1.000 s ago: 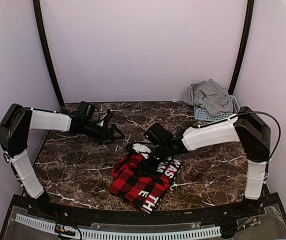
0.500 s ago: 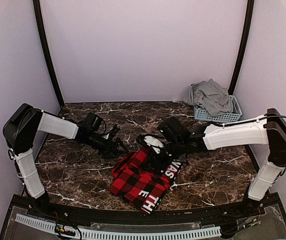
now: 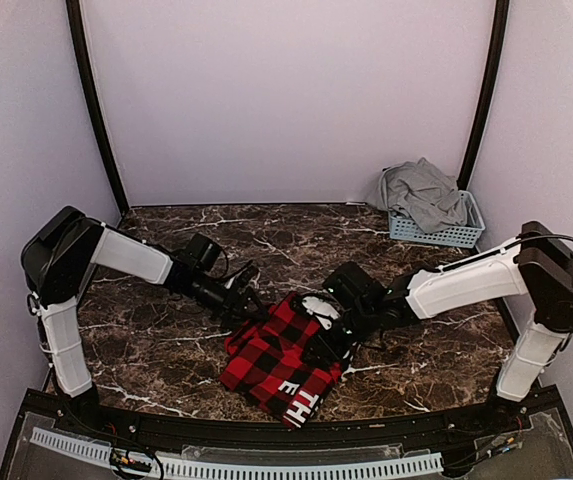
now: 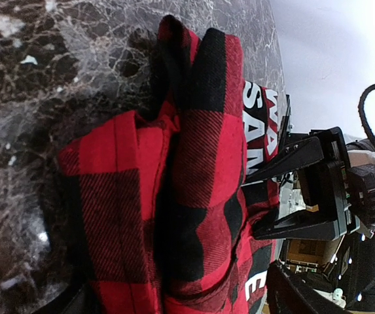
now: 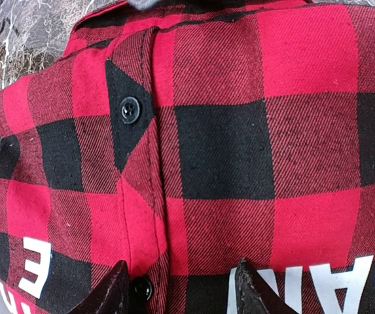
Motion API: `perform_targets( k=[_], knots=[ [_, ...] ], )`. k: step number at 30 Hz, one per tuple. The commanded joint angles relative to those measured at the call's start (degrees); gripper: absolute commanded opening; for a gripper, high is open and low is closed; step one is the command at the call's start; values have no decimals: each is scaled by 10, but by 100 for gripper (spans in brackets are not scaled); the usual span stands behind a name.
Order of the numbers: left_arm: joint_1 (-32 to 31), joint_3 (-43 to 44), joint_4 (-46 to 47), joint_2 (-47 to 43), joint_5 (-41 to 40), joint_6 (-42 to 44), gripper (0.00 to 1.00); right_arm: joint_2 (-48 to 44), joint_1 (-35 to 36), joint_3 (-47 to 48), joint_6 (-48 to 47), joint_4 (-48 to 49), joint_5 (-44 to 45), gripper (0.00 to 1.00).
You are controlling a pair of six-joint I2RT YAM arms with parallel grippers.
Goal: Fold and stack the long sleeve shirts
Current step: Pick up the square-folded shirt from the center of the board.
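Buffalo-check shirt (image 3: 281, 365) folded, lying centre-front on marble table (image 3: 156, 345). Grey shirt (image 3: 424, 192) heaped in blue basket (image 3: 446, 236), far R corner. L gripper (image 3: 254, 306) jaws apart at check shirt's L edge. R gripper (image 5: 182, 291) jaws apart, tips on cloth.

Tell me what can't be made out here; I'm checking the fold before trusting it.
- White lettering on the plaid shirt: top view, the right gripper covers part; both wrist views crop it.
- Grey shirt: top view only, bunched over the basket; sleeves and anything beneath hidden.
- Left gripper fingertips: left wrist view, cut by the bottom edge.
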Motion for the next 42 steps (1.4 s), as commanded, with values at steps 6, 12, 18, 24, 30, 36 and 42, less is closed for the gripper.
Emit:
perform_targets(
  k=[6,12,18,24,30,36,42],
  knots=[
    [-51,-12,37,69,32,-58,78,32,13,0,12,30,11,51],
    [-79,-10,69,90,48,-81,67,24,13,-4,12,34,16,50],
    [-76,4,69,87,34,-90,25,13,12,-11,11,28,25,50],
    [-58,30,12,38,3,-64,0,-34,10,-30,12,3,51,51],
    [-6,130,-226,-75,-174,31,0,-145,-34,-60,36,-23,69,55],
    [18,302,-468,-114,-479,97,0,-219,-83,-65,39,-57,105,56],
    [19,474,-617,-62,-712,112,0,-231,-110,-65,38,-69,117,56]
  ],
)
